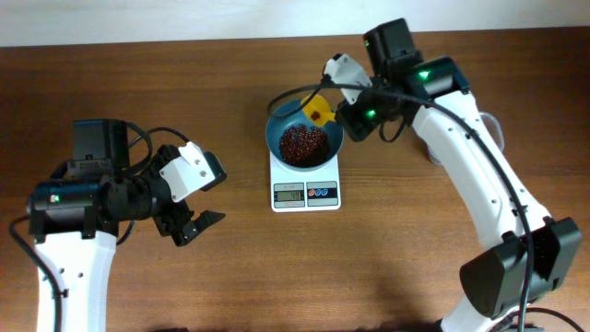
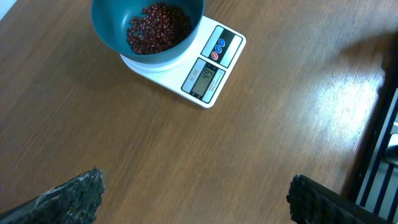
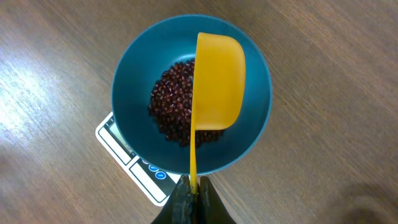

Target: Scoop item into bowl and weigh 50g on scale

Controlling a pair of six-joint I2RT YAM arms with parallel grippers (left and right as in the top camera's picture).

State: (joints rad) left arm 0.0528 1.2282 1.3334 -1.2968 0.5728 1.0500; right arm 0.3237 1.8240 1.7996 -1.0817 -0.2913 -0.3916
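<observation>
On the scale (image 1: 306, 192) the bowl (image 3: 134, 81) holds a heap of beans (image 3: 171, 106), the display at 6 o'clock reading 49; the right claw (image 3: 191, 193), clamped on a scoop holding a few beans, hovers above; the left claw (image 2: 196, 199) gapes empty at 8 o'clock; scooping looks well on, the target weight not yet reached.

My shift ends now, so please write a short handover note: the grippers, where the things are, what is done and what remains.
Left gripper: open, empty, above the table, away from the scale.
Right gripper: shut on the handle of the yellow scoop, which hangs over the bowl; a few beans show on it.
The bowl stands on the scale, beans heaped inside.
Done: beans are in the bowl.
Left: adjust from the 49 on the display to the target weight.
</observation>
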